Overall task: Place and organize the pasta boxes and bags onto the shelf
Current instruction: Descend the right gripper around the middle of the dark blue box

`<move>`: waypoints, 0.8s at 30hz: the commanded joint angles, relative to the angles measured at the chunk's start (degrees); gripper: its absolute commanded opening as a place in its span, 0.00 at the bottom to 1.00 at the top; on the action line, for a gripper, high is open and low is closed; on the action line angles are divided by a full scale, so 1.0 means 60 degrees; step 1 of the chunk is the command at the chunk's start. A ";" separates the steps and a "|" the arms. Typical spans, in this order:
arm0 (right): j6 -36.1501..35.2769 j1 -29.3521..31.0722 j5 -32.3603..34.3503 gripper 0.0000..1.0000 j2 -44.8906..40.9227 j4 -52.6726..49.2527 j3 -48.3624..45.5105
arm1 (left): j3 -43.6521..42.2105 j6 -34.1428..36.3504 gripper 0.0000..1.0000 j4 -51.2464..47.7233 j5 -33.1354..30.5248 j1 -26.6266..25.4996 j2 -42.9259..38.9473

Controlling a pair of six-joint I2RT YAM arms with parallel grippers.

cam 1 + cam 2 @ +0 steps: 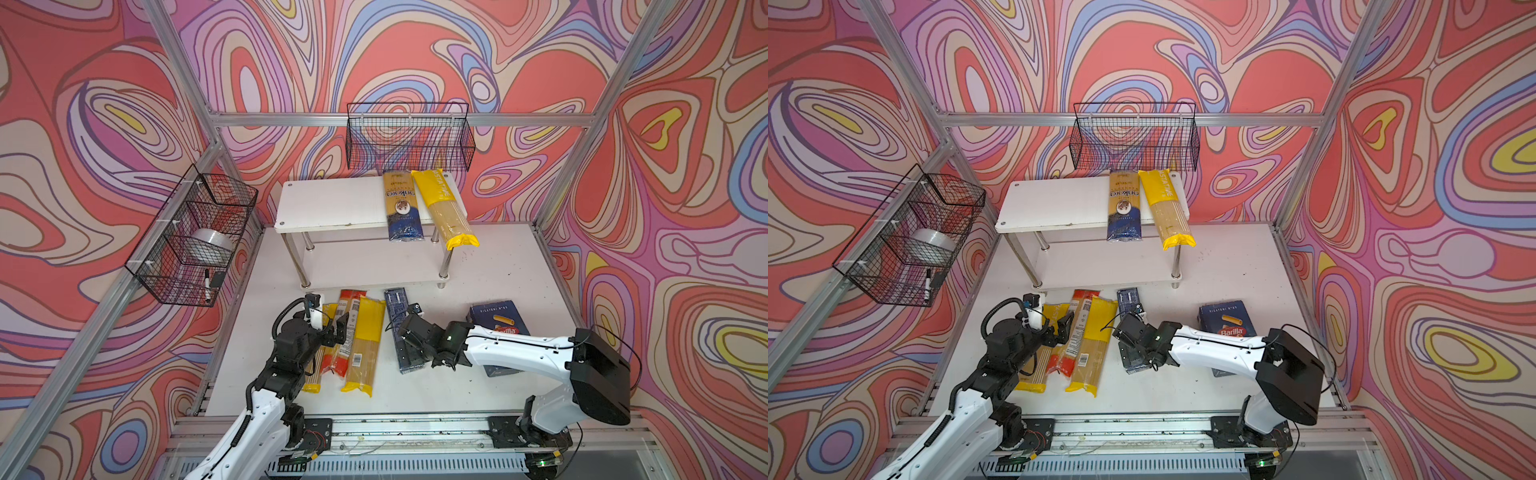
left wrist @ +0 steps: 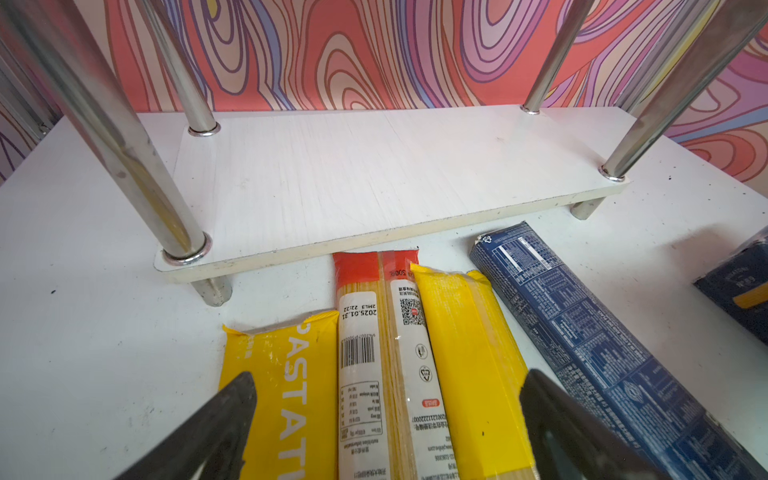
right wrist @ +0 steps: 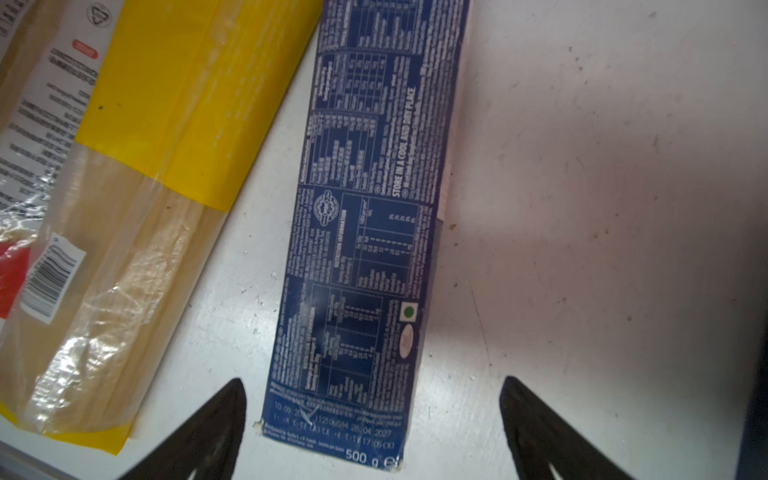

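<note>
The white shelf [image 1: 332, 203] stands at the back. On its top tier lie the blue-and-gold ankara bag [image 1: 403, 208] and a yellow bag [image 1: 442, 208], both overhanging the front edge. On the table in front lie a yellow bag [image 2: 286, 374], a red-ended bag [image 2: 374, 332], another yellow bag [image 2: 465, 345], the narrow blue box [image 3: 365, 208] and the Barilla box [image 1: 498, 318]. My left gripper [image 2: 388, 380] hovers open above the three bags. My right gripper [image 3: 372, 383] is open, with a finger on each side of the narrow box's near end.
A black wire basket [image 1: 409, 137] hangs on the back wall above the shelf. Another basket [image 1: 195, 237] on the left wall holds a tape roll and a marker. The right arm's white forearm [image 1: 519, 345] crosses over part of the Barilla box.
</note>
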 commanded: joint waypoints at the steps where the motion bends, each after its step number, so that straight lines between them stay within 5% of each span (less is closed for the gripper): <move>1: 0.0121 0.0026 0.0035 0.98 0.0373 0.0608 -0.0091 | 0.0368 0.0079 1.00 0.0248 0.0146 -0.0007 0.0191; 10: -0.0115 0.0026 -0.0163 0.94 0.1631 0.0574 0.0450 | 0.0208 0.0053 1.00 0.0263 0.0067 -0.0001 -0.0172; 18: -0.0376 0.0026 -0.0214 0.61 0.2628 0.0254 0.1024 | 0.0230 0.0071 1.00 0.0278 0.0114 -0.0008 -0.0107; 24: -0.0264 0.0026 -0.0147 0.59 0.2497 0.0304 0.0862 | 0.0226 0.0064 1.00 0.0267 0.0074 -0.0008 -0.0105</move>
